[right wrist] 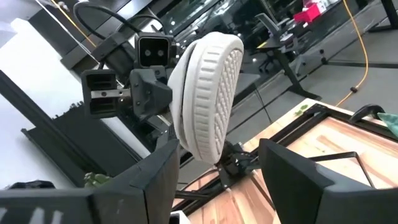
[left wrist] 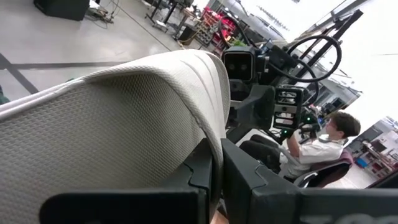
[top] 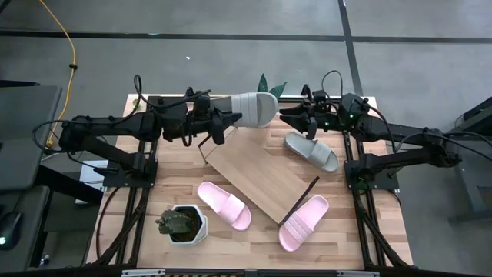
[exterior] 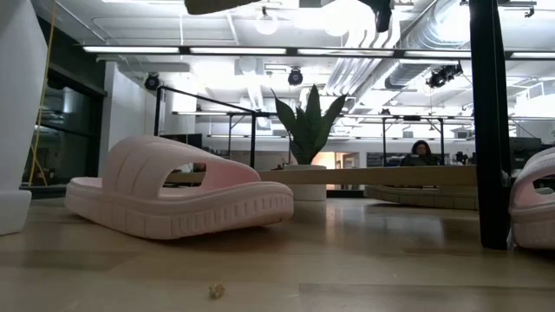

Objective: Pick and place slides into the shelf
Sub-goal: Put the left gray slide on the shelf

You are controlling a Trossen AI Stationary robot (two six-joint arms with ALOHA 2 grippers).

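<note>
Up above the far edge of the table, I am holding one light grey rubbery foam slide (top: pixel 252 108) clamped in my left gripper (top: pixel 223 121). Nothing is lying on the flat light-wood shelf with black wire end frames (top: pixel 257 180) yet, so I judge the task barely begun. The other grey slide (top: pixel 310 151) and both pale pink slides (top: pixel 224 205) (top: pixel 304 222) are resting on the butcher-block tabletop (top: pixel 377 223). My right gripper (top: pixel 301 120) is hovering opposite with its jaws parted wide, holding nothing.
</note>
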